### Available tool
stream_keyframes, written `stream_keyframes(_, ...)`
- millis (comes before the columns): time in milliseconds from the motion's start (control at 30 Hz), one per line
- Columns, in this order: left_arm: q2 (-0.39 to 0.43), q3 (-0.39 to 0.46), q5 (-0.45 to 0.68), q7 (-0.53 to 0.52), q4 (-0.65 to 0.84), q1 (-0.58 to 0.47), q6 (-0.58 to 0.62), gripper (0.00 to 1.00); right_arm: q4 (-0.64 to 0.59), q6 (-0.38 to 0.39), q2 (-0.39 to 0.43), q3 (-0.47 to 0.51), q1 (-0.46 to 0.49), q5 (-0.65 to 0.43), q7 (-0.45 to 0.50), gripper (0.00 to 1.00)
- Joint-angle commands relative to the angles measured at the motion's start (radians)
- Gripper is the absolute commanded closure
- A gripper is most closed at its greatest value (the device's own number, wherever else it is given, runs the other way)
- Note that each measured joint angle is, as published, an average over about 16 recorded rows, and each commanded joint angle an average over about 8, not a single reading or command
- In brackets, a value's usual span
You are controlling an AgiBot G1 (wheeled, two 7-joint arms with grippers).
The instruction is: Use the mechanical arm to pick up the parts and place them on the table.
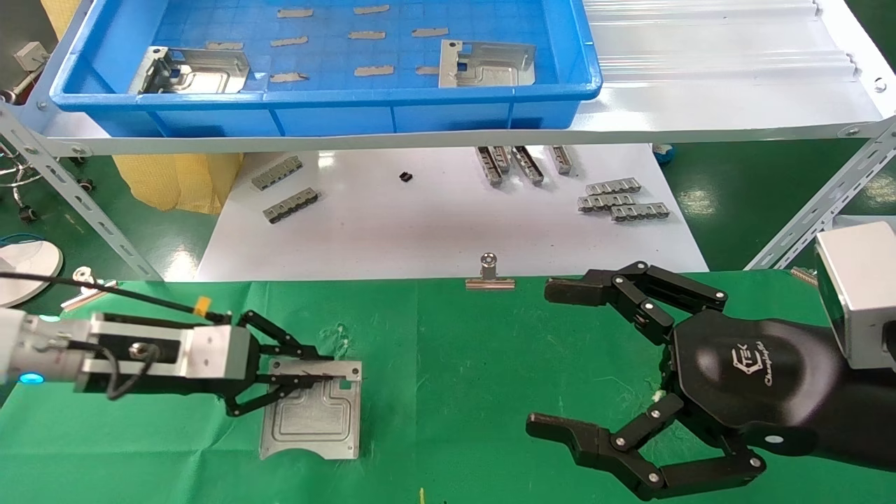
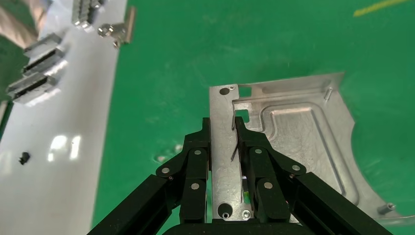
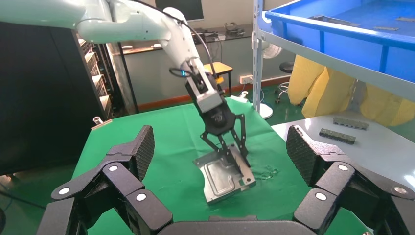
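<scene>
My left tool is clenched on the upright flange along the far edge of one part, which is held above the green counter at near left. In the left wrist view the two fingers press the thin flange from either side, and the plate spreads flat away from them above the cloth. The plate's concave-cut edge faces the near side of the counter and its flange runs left to right, in line with the tool's reach. I judge that the coming move turns on this: the plate is still held up off the cloth, so lowering it, letting go and lifting straight off the flange should leave it lying there.

My right tool hangs released over the near right of the counter, fingers spread wide, well apart from the plate. Two more parts remain in the blue tray on the far shelf, one at its left and one at centre right. The left arm is nearer the first, the right arm nearer the second.

Hard to make out: whether the plate's near edge hangs level over the cloth or is tipped a little, as the right wrist view suggests. The fingertip contact is partly hidden by the links. The tray's near wall cuts off the lower edges of both remaining parts.
</scene>
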Motion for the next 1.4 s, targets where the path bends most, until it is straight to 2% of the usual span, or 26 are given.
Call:
stream_keyframes(33, 0.018, 0.004, 0.009, 0.035, 0.039, 0.003, -0.015, 0.23, 0.000, 0.000, 0.000, 0.000, 0.000, 0.000, 0.000, 0.00)
stream_keyframes(67, 0.024, 0.002, 0.008, 0.053, 0.053, 0.002, -0.024, 0.11, 0.000, 0.000, 0.000, 0.000, 0.000, 0.000, 0.000, 0.00)
stream_keyframes(100, 0.029, 0.001, 0.007, 0.071, 0.066, 0.001, -0.032, 0.03, 0.000, 0.000, 0.000, 0.000, 0.000, 0.000, 0.000, 0.00)
stream_keyframes(133, 0.034, -0.001, 0.006, 0.088, 0.077, 0.000, -0.040, 0.00, 0.000, 0.000, 0.000, 0.000, 0.000, 0.000, 0.000, 0.00)
stream_keyframes(267, 0.050, -0.007, 0.000, 0.141, 0.113, -0.006, -0.039, 0.00, 0.000, 0.000, 0.000, 0.000, 0.000, 0.000, 0.000, 0.00)
stream_keyframes(467, 0.051, -0.011, -0.016, 0.166, 0.154, -0.013, 0.050, 0.00, 0.000, 0.000, 0.000, 0.000, 0.000, 0.000, 0.000, 0.00)
stream_keyframes(567, 0.043, -0.020, -0.040, 0.137, 0.178, -0.008, 0.087, 0.00, 0.000, 0.000, 0.000, 0.000, 0.000, 0.000, 0.000, 0.00)
stream_keyframes(900, 0.006, -0.082, -0.176, -0.065, 0.256, 0.098, 0.114, 0.00, 0.000, 0.000, 0.000, 0.000, 0.000, 0.000, 0.000, 0.00)
stream_keyframes(1233, 0.005, -0.083, -0.175, -0.056, 0.246, 0.097, 0.113, 0.00, 0.000, 0.000, 0.000, 0.000, 0.000, 0.000, 0.000, 0.00)
stream_keyframes(1400, -0.010, -0.101, -0.187, -0.094, 0.190, 0.116, 0.108, 0.00, 0.000, 0.000, 0.000, 0.000, 0.000, 0.000, 0.000, 0.00)
